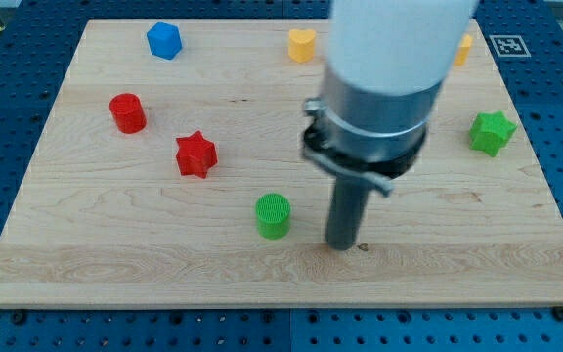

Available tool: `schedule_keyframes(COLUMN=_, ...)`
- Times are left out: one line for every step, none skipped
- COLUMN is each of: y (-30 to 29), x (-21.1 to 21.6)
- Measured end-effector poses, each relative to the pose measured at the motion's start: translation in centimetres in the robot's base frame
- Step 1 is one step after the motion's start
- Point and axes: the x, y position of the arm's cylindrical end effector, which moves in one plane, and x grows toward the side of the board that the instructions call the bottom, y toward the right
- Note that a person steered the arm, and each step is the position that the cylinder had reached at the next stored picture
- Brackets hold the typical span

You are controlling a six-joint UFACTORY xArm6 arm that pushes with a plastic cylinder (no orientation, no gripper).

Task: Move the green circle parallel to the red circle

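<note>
The green circle (273, 215) stands low on the wooden board, a little left of centre. The red circle (127, 112) stands at the view's left, higher up. My tip (341, 244) rests on the board just to the right of the green circle, a small gap between them. The arm's white and grey body hides the board's upper middle.
A red star (195, 154) lies between the two circles. A blue block (164, 40) sits at the top left, a yellow heart-like block (302, 44) at the top middle, an orange block (463, 48) partly hidden by the arm, a green star (491, 132) at the right.
</note>
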Motion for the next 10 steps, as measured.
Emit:
schedule_keyframes(y=-3.5, x=-0.3)
schedule_keyframes(y=-1.8, x=-1.2)
schedule_keyframes(y=-1.2, x=-2.5)
schedule_keyframes(y=-3.0, x=-3.8)
schedule_keyframes(y=-6.8, x=-3.8)
schedule_keyframes(y=-9.5, x=-3.8)
schedule_keyframes(y=-9.5, x=-6.1)
schedule_keyframes(y=-10.6, x=-5.4)
schedule_keyframes(y=-12.8, x=-3.1)
schedule_keyframes(y=-11.0, x=-3.1)
